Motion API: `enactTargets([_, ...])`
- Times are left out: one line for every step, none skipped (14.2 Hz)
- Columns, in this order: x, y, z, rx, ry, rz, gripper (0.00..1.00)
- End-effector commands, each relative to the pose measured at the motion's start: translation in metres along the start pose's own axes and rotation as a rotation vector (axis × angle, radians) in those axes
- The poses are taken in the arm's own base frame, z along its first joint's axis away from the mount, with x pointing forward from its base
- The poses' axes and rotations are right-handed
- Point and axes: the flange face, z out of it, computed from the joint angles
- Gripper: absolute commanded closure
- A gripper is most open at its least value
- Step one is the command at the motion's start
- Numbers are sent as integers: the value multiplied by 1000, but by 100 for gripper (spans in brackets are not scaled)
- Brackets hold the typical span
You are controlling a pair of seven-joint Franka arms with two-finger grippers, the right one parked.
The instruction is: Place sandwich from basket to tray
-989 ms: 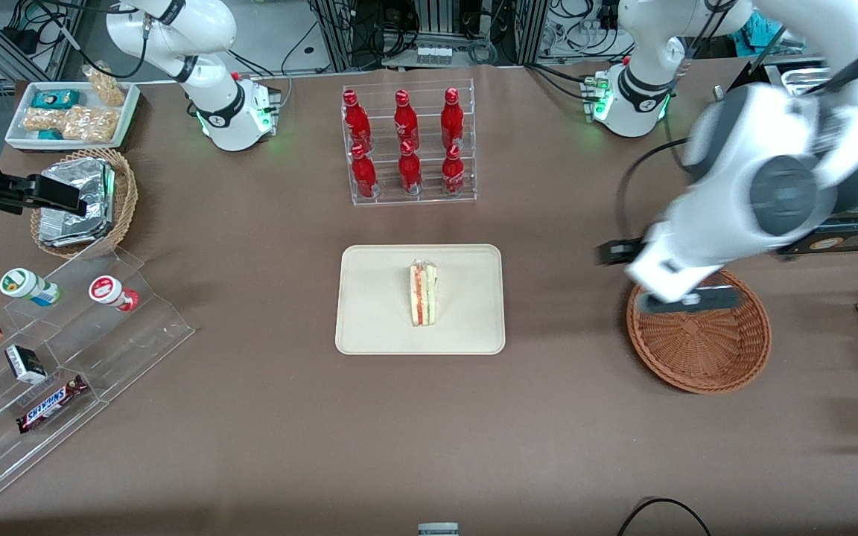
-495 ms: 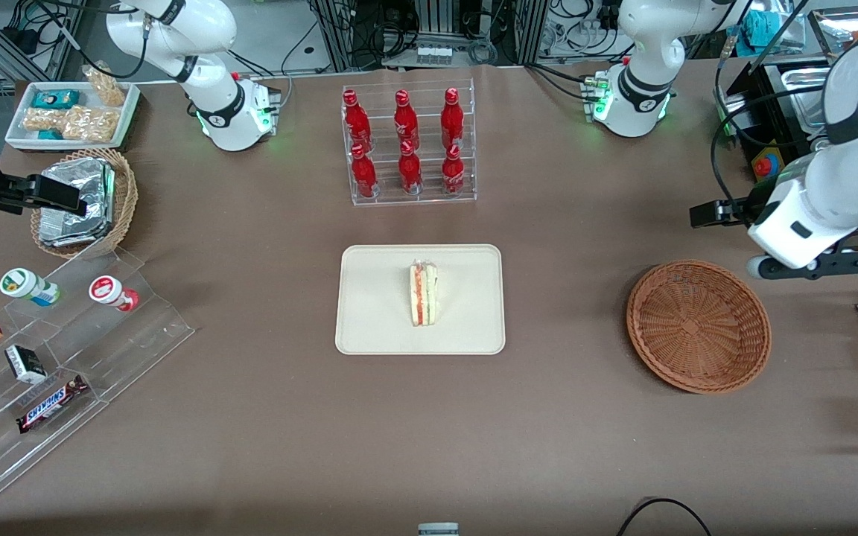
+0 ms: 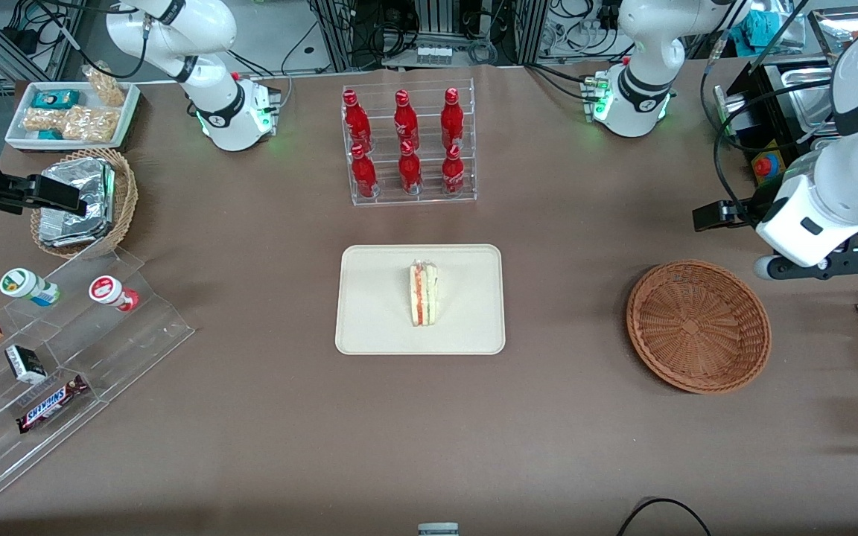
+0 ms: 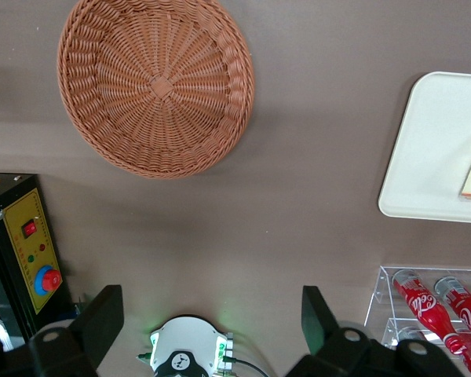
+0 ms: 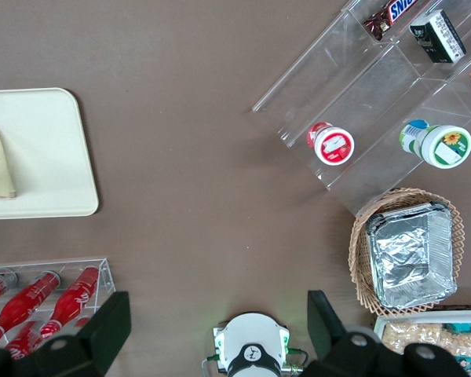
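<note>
Front view: high, angled steeply down over the whole brown table (image 3: 250,447). Both wrist views: straight down from well above. Left wrist view framed by the left gripper (image 4: 212,298), fingers spread wide, raised beside the shallow round reddish-brown wicker basket (image 4: 155,82). Shared by all three: the flat cream-beige rectangular tray (image 4: 424,157).

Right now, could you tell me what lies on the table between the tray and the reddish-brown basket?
Nothing: in the front view only bare brown table separates the tray, which holds the sandwich, from the basket. The open gripper hangs beside the basket.
</note>
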Motion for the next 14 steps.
enactTargets([-11, -5, -8, 32, -16, -36, 0])
enactTargets([-13, -5, -10, 39, -8, -41, 0])
enactTargets([-13, -6, -10, 39, 6, -45, 0])
enactTargets([-8, -4, -7, 34, 42, -46, 0])
enactTargets([-6, -2, -6, 33, 91, -44, 0])
enactTargets([-8, 0, -3, 34, 118, -43, 0])
enactTargets([-13, 2, 4, 37, 145, -41, 0])
enactTargets([-17, 5, 10, 38, 185, -41, 0])
enactTargets([-18, 6, 12, 34, 199, -40, 0])
enactTargets([-17, 7, 8, 28, 203, -39, 0])
enactTargets([-11, 7, 4, 15, 210, -35, 0])
enactTargets([-7, 6, 0, 10, 215, -37, 0])
enactTargets([-8, 6, -4, 7, 224, -34, 0])
enactTargets([-6, 8, -8, 2, 231, -31, 0])
